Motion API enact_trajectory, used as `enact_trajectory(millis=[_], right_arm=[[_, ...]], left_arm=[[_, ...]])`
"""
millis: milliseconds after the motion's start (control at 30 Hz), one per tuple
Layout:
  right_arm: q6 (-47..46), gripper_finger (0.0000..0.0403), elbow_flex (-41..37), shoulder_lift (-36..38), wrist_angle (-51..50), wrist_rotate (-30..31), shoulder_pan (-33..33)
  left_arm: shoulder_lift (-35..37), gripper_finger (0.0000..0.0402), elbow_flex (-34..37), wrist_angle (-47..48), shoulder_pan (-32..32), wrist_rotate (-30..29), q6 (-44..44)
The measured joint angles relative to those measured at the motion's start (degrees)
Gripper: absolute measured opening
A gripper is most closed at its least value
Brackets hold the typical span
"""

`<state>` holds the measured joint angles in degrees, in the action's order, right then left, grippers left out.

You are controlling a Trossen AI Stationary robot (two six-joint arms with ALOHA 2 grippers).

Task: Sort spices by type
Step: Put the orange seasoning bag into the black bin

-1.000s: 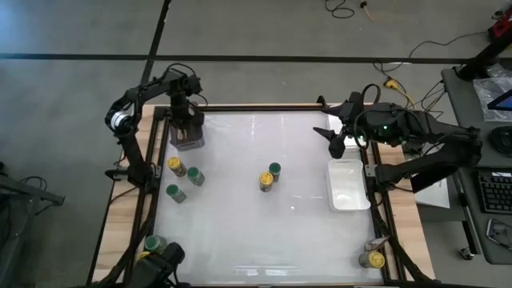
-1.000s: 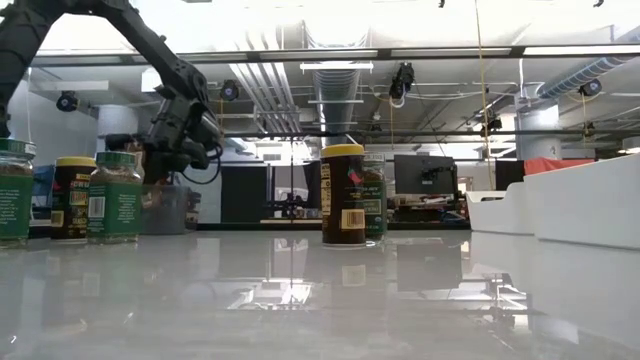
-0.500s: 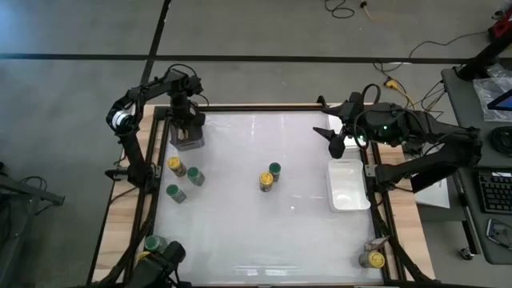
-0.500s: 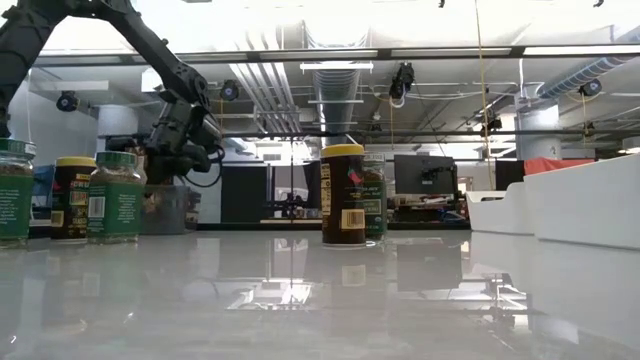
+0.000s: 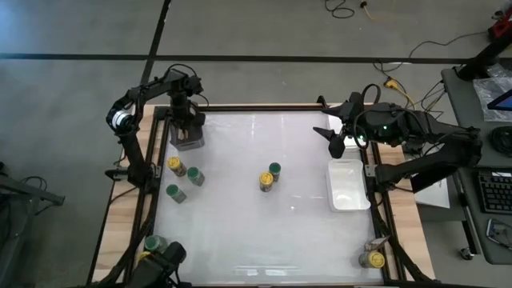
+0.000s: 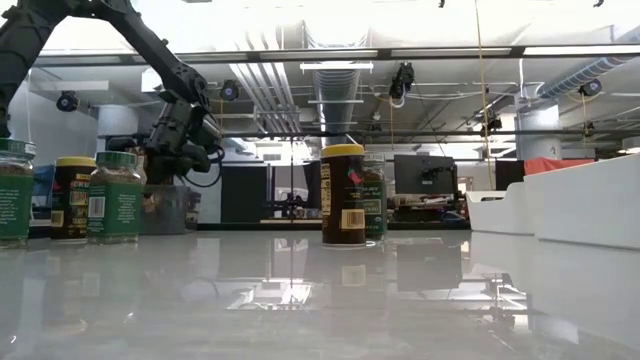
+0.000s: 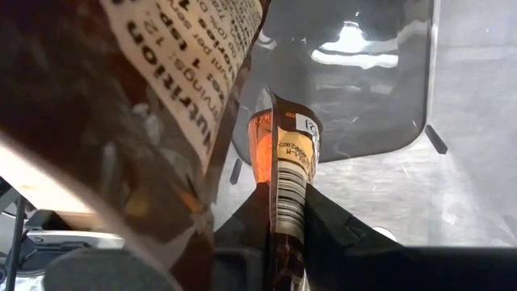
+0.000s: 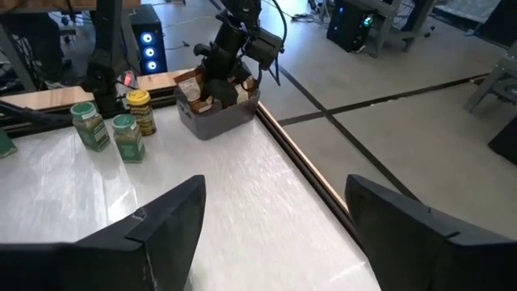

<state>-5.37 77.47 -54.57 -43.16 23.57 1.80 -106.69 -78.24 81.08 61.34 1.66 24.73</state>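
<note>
My left gripper (image 5: pixel 186 130) stands over the grey square cup (image 5: pixel 189 142) at the table's far left and is shut on a narrow brown packet (image 7: pixel 287 153). A bigger brown packet (image 7: pixel 153 97) fills the near part of the left wrist view. Spice jars stand on the white table. A yellow-lidded one (image 5: pixel 175 166) and two green-lidded ones (image 5: pixel 195 177) (image 5: pixel 174 193) are at the left. A yellow (image 5: pixel 266 181) and a green (image 5: pixel 274 169) pair is at the centre. My right gripper (image 8: pixel 275 218) waits open, high over the far right, holding nothing. My left gripper pinches the narrow packet by its upper end (image 7: pixel 284 212) between its two fingers. The fingers come steeply from above, one on each flat side. The packet stands on end below them, its lower end (image 7: pixel 279 121) pointing into the grey cup. Whether that end rests there is hidden.
A white tray (image 5: pixel 350 186) lies at the right edge, below my right gripper. More jars stand at the near left corner (image 5: pixel 154 242) and the near right corner (image 5: pixel 370 259). A raised frame (image 5: pixel 240 107) runs around the table.
</note>
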Motion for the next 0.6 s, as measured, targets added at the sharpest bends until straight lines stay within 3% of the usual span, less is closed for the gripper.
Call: enact_trajectory(millis=[600], right_arm=[[0.01, 0.0293, -0.02, 0.00, 0.02, 0.02, 0.00]], left_arm=[[0.02, 0.0084, 0.02, 1.02, 0.00, 0.14, -0.09]])
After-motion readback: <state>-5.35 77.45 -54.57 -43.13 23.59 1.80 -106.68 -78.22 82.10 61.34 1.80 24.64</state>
